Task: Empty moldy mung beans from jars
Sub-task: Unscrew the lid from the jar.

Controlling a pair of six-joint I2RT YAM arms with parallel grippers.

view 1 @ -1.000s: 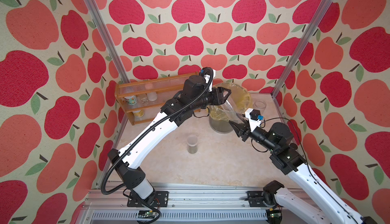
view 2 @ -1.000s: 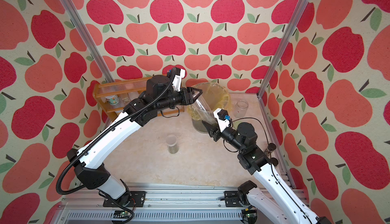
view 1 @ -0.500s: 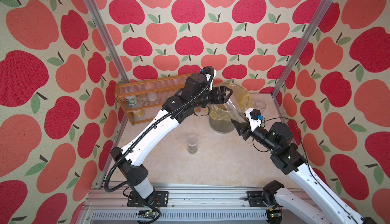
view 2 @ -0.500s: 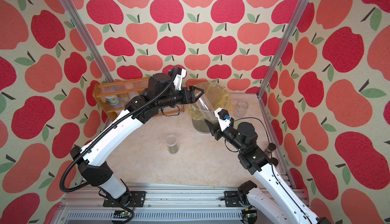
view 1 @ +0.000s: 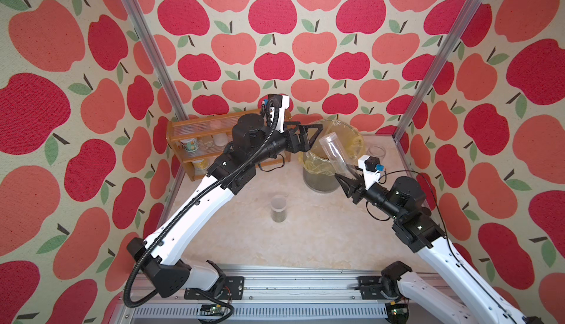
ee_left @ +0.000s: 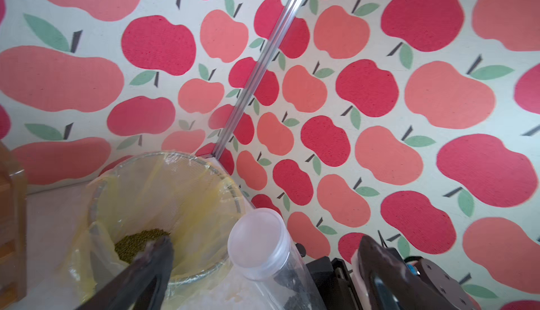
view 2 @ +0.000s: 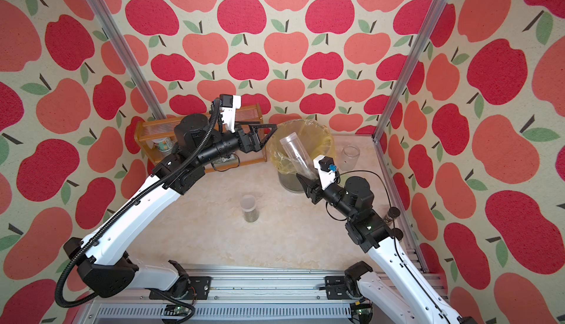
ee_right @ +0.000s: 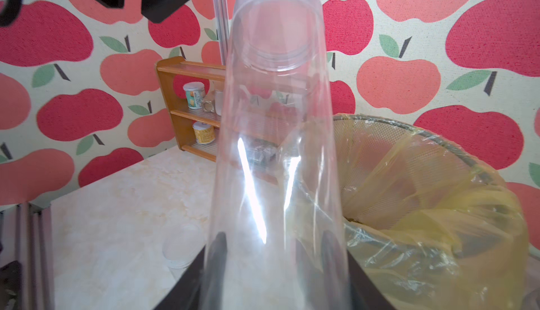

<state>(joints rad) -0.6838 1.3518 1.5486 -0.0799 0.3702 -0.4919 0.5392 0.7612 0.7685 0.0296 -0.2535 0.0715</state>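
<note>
In both top views your right gripper (view 1: pixel 345 181) is clamped on the lower end of the tall slim jar (view 1: pixel 336 154). The jar leans up over the grey bin (view 1: pixel 321 183) with its yellow bag (view 1: pixel 315 162), and it looks empty. Your left gripper (view 1: pixel 312 138) hangs just beside the jar's upper end, jaws spread wide. The short jar (view 1: pixel 278 208) stands alone mid-table with mung beans (view 1: pixel 278 217) in its bottom, not yet emptied. The round-shouldered jar (view 2: pixel 350 157) sits beside the bin near the back corner and looks empty. Sweep either forearm low across the table and you tip the short jar.

From the left wrist, your spread fingers (ee_left: pixel 155 256) flank the jar's pale round end; whether that is a lid I cannot tell. A heap of mung beans lies in the bag. Pull away sideways rather than straight back and a finger could clip that end and lever the jar.

From the right wrist, the fingers pinch slick clear wall far from the jar's top. Any knock up there could twist the jar loose and drop it into the bin. The wooden rack (ee_right: pixel 175 95) stands close beside the bin.
</note>
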